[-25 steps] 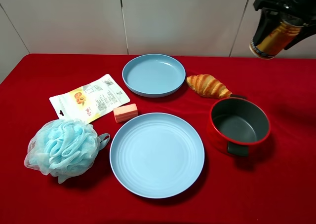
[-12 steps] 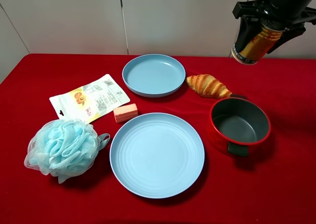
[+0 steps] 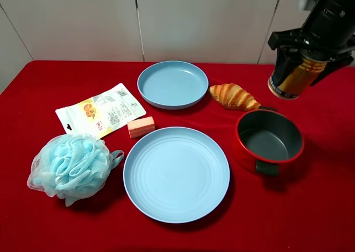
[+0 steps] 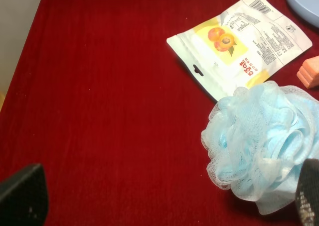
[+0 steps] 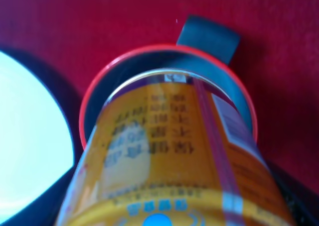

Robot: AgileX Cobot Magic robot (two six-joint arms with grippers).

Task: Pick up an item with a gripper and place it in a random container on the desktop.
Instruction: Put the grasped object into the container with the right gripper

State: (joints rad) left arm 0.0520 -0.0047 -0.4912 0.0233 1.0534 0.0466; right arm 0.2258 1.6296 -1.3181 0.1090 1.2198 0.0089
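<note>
while can (image 5: 169, 156) fills wrist view, overhead shows pincer (image 3: 302, 69).

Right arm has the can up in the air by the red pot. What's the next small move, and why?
Probably ease the right gripper down toward the red pot opening before releasing. In the high view the drink can hangs tilted in the jaws, above and behind the pot, clear of its rim, and the pot's grey inside is empty.
</note>
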